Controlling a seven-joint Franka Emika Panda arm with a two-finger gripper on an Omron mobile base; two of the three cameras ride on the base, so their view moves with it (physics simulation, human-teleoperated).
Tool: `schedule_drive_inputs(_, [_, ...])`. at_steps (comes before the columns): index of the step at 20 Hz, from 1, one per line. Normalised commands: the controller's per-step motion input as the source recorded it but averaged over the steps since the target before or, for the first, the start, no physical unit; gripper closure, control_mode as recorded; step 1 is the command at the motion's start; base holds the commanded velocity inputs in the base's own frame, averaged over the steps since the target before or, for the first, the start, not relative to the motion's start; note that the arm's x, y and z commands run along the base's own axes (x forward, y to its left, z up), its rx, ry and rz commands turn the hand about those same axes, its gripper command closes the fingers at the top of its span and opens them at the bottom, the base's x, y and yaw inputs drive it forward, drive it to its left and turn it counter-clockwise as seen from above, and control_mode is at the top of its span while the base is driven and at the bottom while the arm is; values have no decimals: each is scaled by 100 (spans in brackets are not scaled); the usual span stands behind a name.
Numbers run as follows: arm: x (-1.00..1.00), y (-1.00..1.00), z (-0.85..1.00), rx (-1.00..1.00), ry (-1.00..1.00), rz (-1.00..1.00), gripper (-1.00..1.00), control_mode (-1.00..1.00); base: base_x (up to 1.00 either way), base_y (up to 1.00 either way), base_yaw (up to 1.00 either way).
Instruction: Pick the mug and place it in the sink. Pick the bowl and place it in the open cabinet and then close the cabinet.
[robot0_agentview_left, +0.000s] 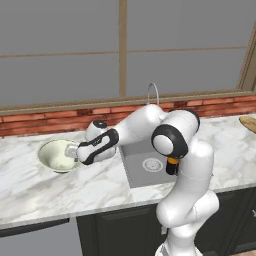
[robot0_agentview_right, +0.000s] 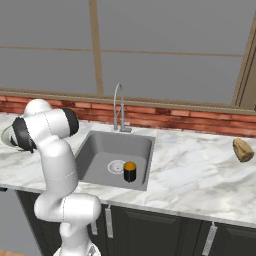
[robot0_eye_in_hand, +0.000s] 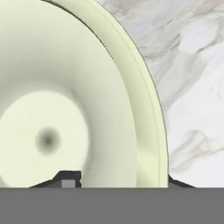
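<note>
Hand view: tool (robot0_eye_in_hand: 120, 180) straddles bowl (robot0_eye_in_hand: 78, 113) rim | grip: cannot tell | mug (robot0_agentview_right: 130, 171) in sink (robot0_agentview_right: 100, 150)

- Even, soft light is falling over the whole kitchen, with no single lamp standing out.
- The marble counter (robot0_agentview_left: 30, 185) is showing bright and pale, with no glare.
- Shadows are staying faint; the sink (robot0_agentview_right: 107, 150) is looking slightly darker along its far and left walls.
- The bowl (robot0_eye_in_hand: 65, 109) is showing a soft dark smudge at its centre in the hand view.
- Edges are rendering a little soft, with no bending at the borders.
</note>
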Motion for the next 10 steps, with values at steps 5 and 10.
schedule_drive_inputs(5, [-2, 0, 0, 0, 0, 0, 100, -100, 0, 0, 0])
schedule_drive_inputs(10, [-31, -15, 28, 0, -1, -7, 100, -100, 0, 0, 0])
